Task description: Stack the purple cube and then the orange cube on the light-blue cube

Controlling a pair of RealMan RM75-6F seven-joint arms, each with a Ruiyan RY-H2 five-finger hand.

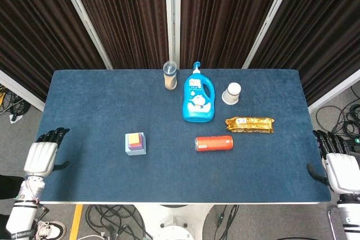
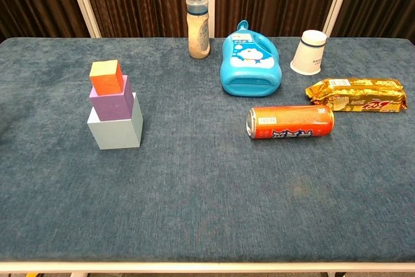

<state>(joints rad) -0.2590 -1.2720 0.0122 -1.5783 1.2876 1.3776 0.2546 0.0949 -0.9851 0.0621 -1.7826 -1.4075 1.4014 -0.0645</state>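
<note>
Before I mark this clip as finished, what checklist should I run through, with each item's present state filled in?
1. Small orange cube sits on top of the stack: ok.
2. Purple cube lies between it and the large light-blue cube: ok.
3. Stack stands upright: ok in the chest view, though each cube sits a little askew on the one below.
4. Left hand apart from the stack, at the left edge of the blue-covered table, holding nothing: ok.
5. Right hand off the right edge, holding nothing: ok.
6. Lying orange drink can apart from the stack: ok.
</note>
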